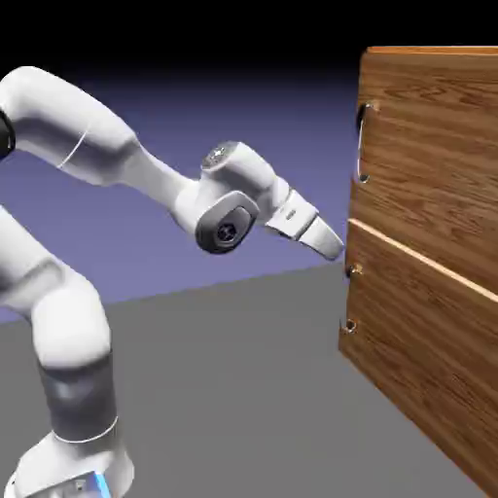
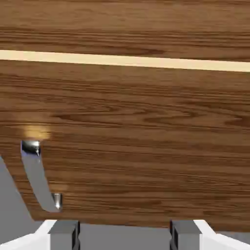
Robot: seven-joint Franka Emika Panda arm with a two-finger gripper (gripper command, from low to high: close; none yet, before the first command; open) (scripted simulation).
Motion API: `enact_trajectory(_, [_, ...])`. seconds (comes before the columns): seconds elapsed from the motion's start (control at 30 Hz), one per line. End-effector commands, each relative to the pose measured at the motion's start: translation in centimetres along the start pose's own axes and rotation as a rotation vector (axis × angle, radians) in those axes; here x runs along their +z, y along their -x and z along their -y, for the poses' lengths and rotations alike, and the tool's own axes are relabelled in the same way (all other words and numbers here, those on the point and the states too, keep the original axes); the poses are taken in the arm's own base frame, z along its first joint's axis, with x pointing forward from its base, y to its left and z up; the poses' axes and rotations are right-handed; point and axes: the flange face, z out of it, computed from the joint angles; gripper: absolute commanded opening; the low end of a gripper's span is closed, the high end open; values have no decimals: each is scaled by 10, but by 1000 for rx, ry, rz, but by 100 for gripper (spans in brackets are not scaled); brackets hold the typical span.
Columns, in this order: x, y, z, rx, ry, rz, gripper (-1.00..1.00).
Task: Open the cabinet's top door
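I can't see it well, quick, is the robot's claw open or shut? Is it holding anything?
Gripper: open and empty. Its grey fingertips stand apart, holding nothing; the cabinet is in front of them.

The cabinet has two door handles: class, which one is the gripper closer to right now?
The lower door's handle: the open gripper points at about its top end. The top door's handle sits well above the fingertips.
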Motion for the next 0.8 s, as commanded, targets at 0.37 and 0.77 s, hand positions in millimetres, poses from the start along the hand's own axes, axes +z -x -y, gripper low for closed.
enact_trajectory(0.37, [-41,-48,26,615,-142,-87,0])
enact_trajectory(0.77, [-72,-65,50,1194,-340,-74,0])
